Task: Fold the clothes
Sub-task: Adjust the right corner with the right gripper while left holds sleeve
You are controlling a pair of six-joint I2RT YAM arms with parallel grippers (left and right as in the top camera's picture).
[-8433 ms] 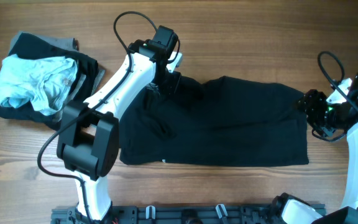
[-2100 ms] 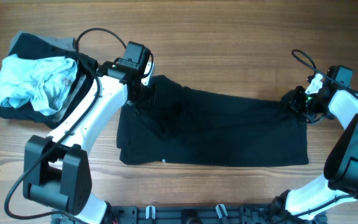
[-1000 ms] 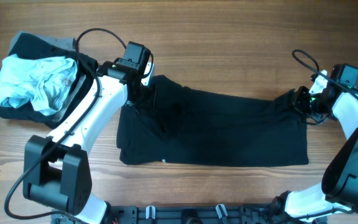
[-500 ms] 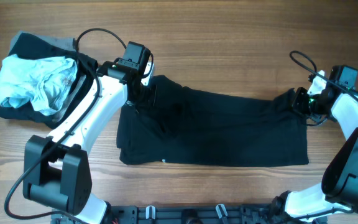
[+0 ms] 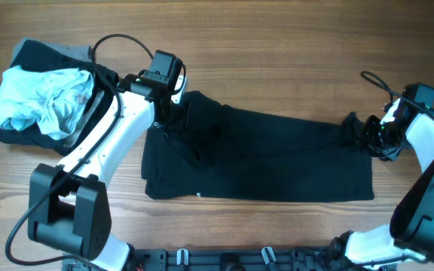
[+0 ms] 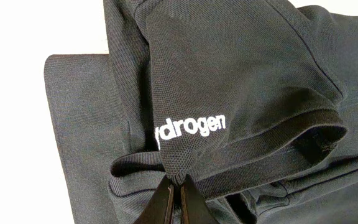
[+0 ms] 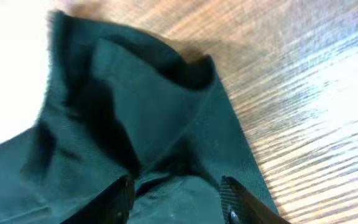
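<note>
A black polo shirt [image 5: 262,154] lies spread across the middle of the wooden table. My left gripper [image 5: 166,114] is at its upper left corner, shut on a fold of the sleeve hem just below the white "hydrogen" lettering [image 6: 190,129]; the pinch shows in the left wrist view [image 6: 174,182]. My right gripper [image 5: 369,132] is at the shirt's upper right corner, open, its fingers [image 7: 178,193] straddling a bunched fold of the black cloth [image 7: 135,112] without closing on it.
A pile of clothes sits at the far left: a crumpled light blue garment [image 5: 44,98] on top of dark ones [image 5: 21,56]. Bare wood [image 5: 292,45] lies behind the shirt and to its right [image 7: 303,81].
My right gripper has come down at the shirt's right corner and is less open than before. My left arm has moved to the left.
</note>
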